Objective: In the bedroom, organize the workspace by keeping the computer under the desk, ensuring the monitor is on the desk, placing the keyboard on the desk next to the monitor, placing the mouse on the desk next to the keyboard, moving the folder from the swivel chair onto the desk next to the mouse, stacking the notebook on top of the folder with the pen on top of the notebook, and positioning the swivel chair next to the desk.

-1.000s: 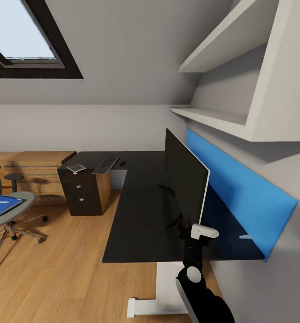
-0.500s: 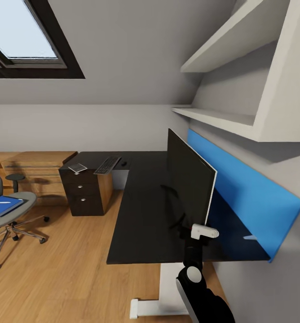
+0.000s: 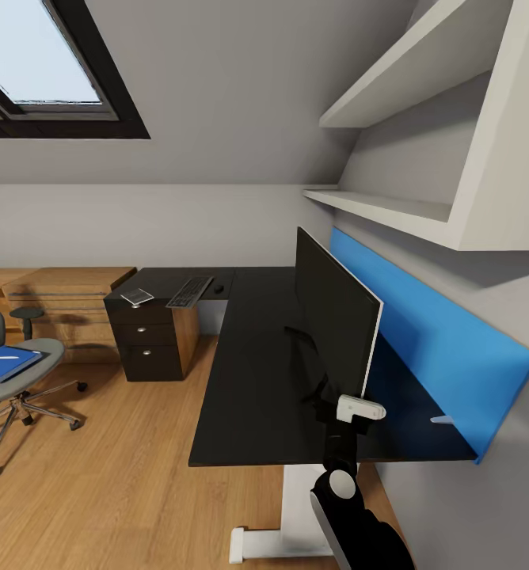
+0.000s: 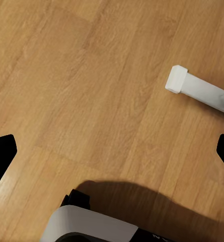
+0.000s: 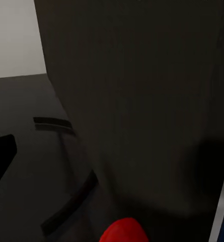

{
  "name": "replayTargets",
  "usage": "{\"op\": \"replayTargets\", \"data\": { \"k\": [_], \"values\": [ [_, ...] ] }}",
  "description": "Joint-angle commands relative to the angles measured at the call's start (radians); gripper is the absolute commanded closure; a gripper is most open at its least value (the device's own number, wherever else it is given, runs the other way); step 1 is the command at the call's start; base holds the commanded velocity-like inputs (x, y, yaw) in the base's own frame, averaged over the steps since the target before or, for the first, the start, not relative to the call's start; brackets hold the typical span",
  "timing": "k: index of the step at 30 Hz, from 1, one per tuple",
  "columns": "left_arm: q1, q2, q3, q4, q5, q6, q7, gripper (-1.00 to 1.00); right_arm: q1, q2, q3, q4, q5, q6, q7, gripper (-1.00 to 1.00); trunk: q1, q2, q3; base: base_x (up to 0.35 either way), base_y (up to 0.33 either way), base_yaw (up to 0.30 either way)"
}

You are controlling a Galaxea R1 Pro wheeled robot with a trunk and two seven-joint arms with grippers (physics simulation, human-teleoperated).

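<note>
Just flat black monitor (image 3: 332, 313) — glossy desk (image 3: 253, 380)

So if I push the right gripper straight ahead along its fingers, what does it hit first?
Most likely the monitor: its black screen stands directly ahead in the right wrist view, seemingly very close, above the desk. Exact depth is unclear.

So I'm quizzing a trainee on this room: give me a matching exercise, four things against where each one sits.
Things:
1. monitor
2. keyboard
3. notebook
4. folder

Places:
A. on the chair seat
B. far end of the desk, above the drawers, at the outer corner
C. near wing of the desk, by the blue wall panel
D. far end of the desk, beside the mouse

Pairs: 1-C, 2-D, 3-B, 4-A
</note>
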Motion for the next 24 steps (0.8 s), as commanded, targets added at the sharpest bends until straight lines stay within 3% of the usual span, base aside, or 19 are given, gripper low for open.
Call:
{"op": "replayTargets", "data": {
  "k": [1,24],
  "values": [
    [0.000,-0.001,0.002,-0.002,0.009,0.006,-0.001,-1.00,-0.001,0.000,0.002,0.001,0.002,-0.002,-0.005,-1.00,0.000,-0.001,-0.001,0.000,0.000,0.000],
    [0.000,-0.002,0.002,0.000,0.009,0.006,-0.001,-1.00,-0.001,0.000,0.002,0.001,0.002,-0.002,-0.005,-1.00,0.000,-0.001,-0.001,0.000,0.023,0.000]
  ]
}}
